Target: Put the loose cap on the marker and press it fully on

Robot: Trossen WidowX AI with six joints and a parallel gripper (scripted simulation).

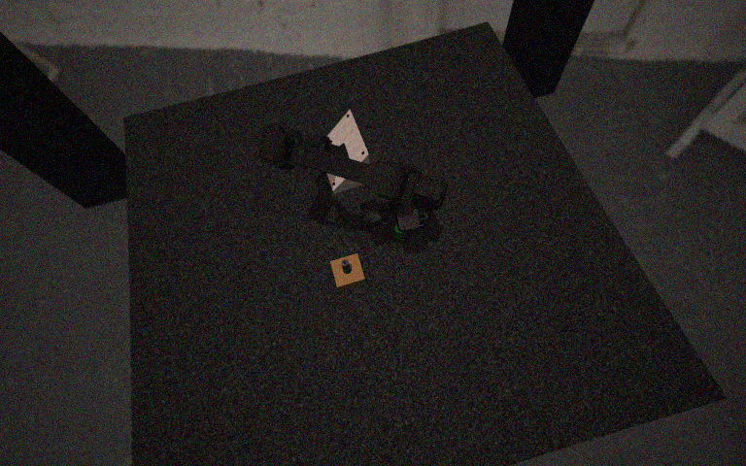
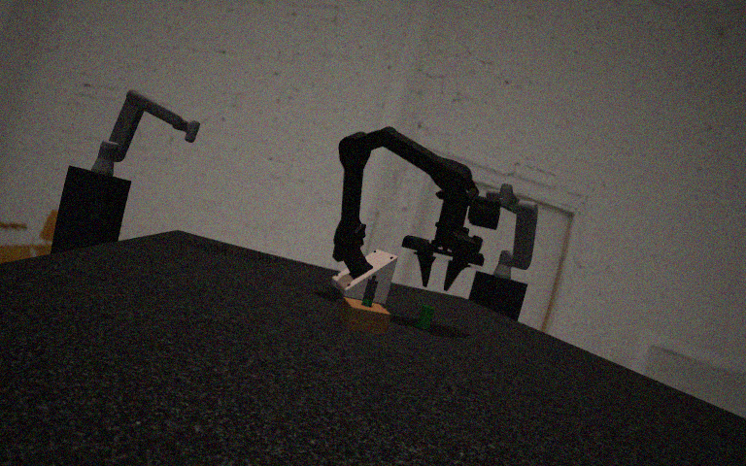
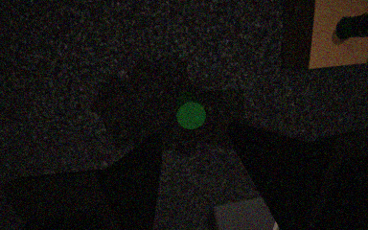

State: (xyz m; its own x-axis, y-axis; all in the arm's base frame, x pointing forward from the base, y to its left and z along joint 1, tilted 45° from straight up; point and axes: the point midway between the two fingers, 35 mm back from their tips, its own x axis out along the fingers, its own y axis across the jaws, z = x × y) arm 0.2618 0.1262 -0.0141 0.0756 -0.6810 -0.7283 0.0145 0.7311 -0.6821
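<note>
The green cap (image 1: 398, 230) (image 2: 425, 316) (image 3: 191, 115) stands on the dark table, apart from the holder. The orange holder block (image 1: 355, 278) (image 2: 365, 321) (image 3: 331, 53) holds the dark marker (image 1: 346, 267) (image 2: 370, 291) (image 3: 352, 27) upright, its tip uncovered. My gripper (image 2: 435, 287) (image 3: 195, 133) points down above the cap, open and empty, with a gap between fingertips and cap. In the wrist view the cap shows just ahead of the gap between the fingers. In the top view the arm hides the fingertips.
The arm's pale wedge-shaped base mount (image 1: 351, 134) (image 2: 388, 277) stands behind the holder in the exterior view. Two grey arms (image 2: 125, 129) (image 2: 525, 236) on black pedestals stand beyond the table (image 1: 385, 356) (image 2: 220, 384).
</note>
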